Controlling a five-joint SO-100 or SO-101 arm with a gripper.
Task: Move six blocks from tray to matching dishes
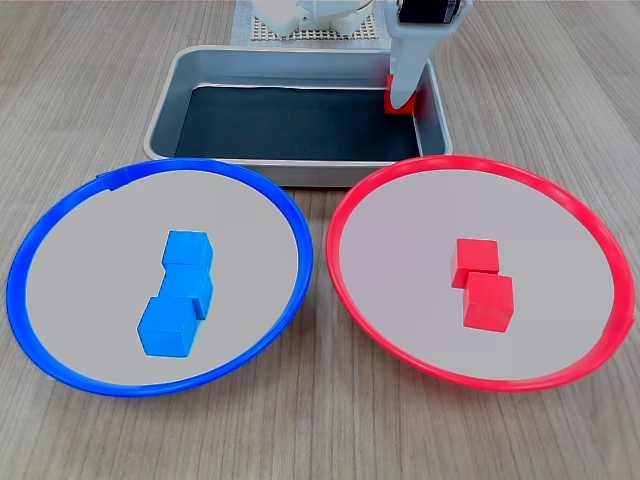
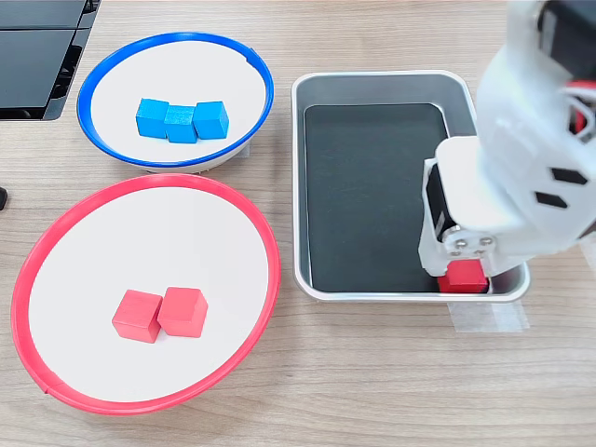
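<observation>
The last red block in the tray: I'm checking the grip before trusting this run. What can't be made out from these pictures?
- Hand: whether it is shut on the red block cannot be told; its own white body covers the fingertips in the second exterior view, and in the first a fingertip stands in front of the block.
- Red block: only part of it shows in either view, behind the hand.
- Tray: in the second exterior view the arm hides its right wall.
- Arm: cut off by the top edge in the first exterior view.

**Two cameras, one tabletop**

The first exterior view looks low across both dishes (image 1: pixel 160 180) toward the tray (image 1: pixel 300 165). The second exterior view looks steeply down, close. Both share the tray (image 2: pixel 391 86) and dishes (image 2: pixel 177 42).
</observation>
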